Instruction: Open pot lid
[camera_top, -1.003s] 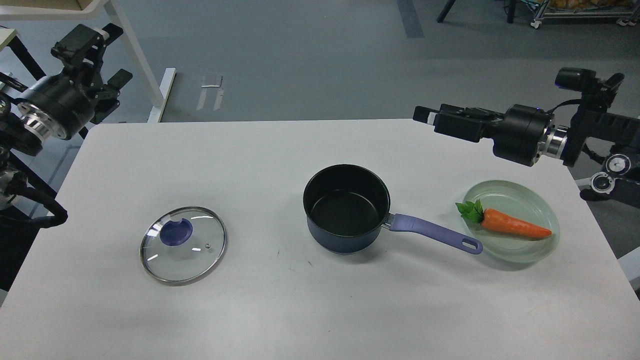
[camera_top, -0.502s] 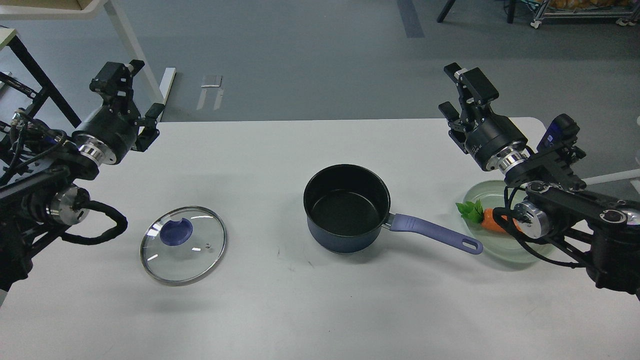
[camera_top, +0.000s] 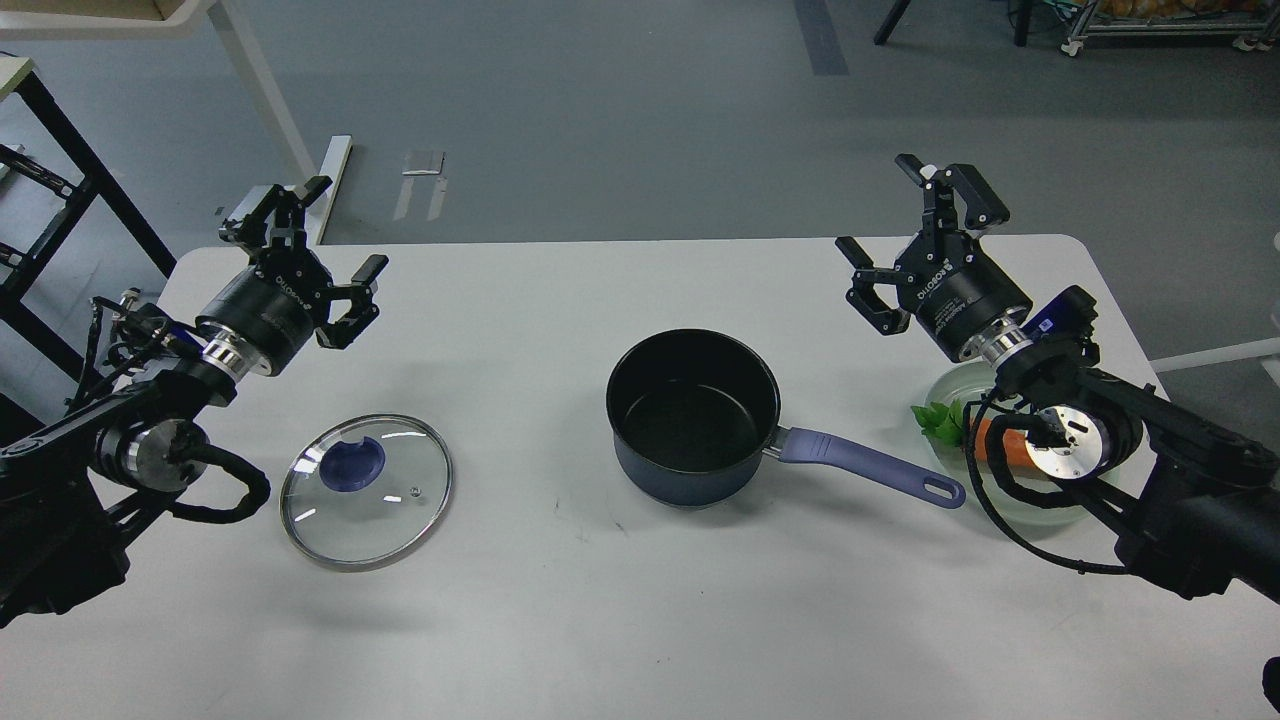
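Observation:
A dark blue pot (camera_top: 694, 416) with a purple handle (camera_top: 868, 466) stands uncovered in the middle of the white table (camera_top: 600, 620). Its glass lid (camera_top: 366, 489) with a blue knob lies flat on the table to the pot's left. My left gripper (camera_top: 306, 229) is open and empty, above the table's back left, beyond the lid. My right gripper (camera_top: 918, 214) is open and empty, above the table's back right, to the right of the pot.
A clear green plate (camera_top: 1040, 505) with a toy carrot (camera_top: 1008, 450) sits at the right, partly hidden by my right arm, just past the end of the pot's handle. A white table leg (camera_top: 268, 100) and a black frame stand on the floor at the back left.
Both arms have swung inward over the table. The left gripper moved right and down toward the lid; the right gripper turned toward the back, and the right arm came over the plate. The pot and lid have not moved.

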